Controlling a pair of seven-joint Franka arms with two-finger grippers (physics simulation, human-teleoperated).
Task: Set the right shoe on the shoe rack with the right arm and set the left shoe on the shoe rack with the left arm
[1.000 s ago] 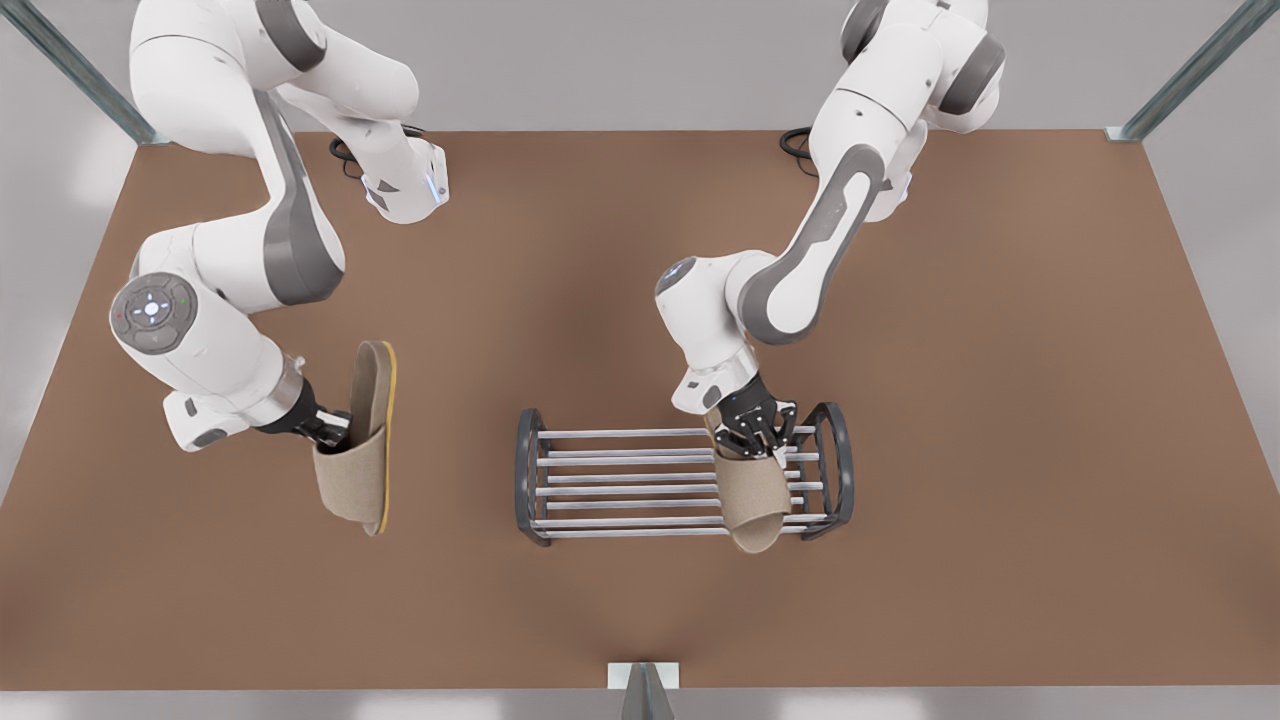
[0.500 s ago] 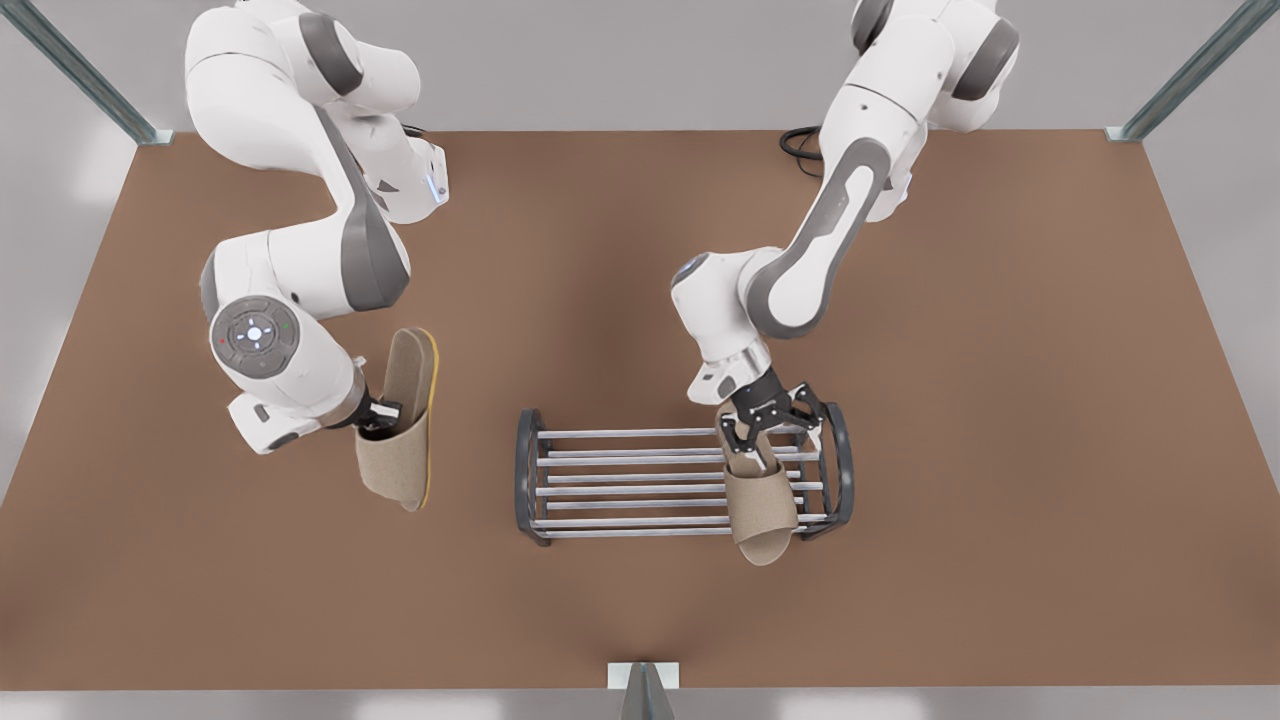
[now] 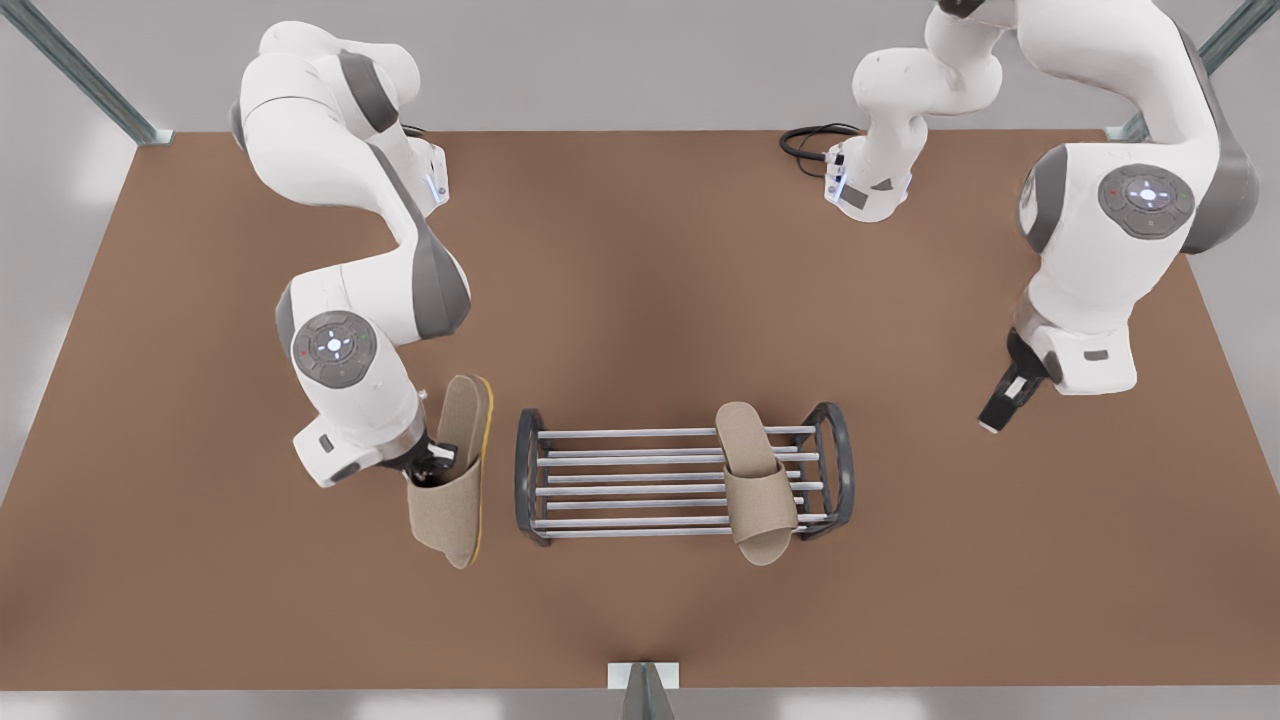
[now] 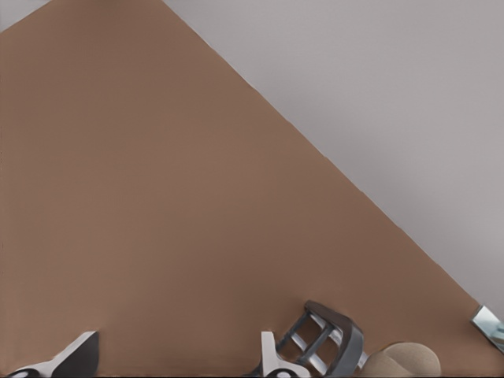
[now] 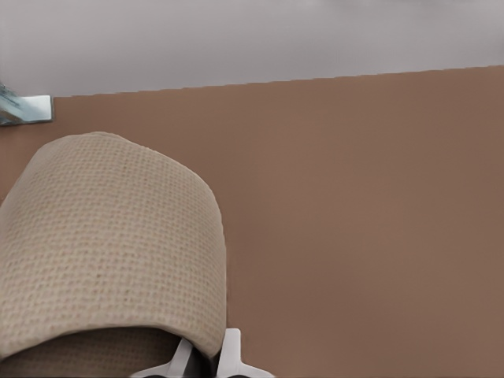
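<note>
Across the brown surface (image 3: 640, 250), the low dark-grey shoe rack with silver bars (image 3: 620, 478) is sitting near the middle of the front edge. It is carrying the beige open-toe left slipper (image 3: 757, 490) at one end. Near the side edge beyond that end, the left gripper (image 3: 1000, 412) is hovering, fingers spread wide and empty. The right gripper (image 3: 438, 465) is clamping the matching right slipper (image 3: 452, 480) on edge, just beside the rack's other end.

A brown tabletop (image 3: 640, 270) fills most of the front view, grey surround at its edges. At lower centre the shoe rack (image 3: 684, 473) stands on it, dark arched end frames joined by silver bars. Both white arm bases are mounted along the upper edge, a black cable (image 3: 808, 141) coiled at upper right.
</note>
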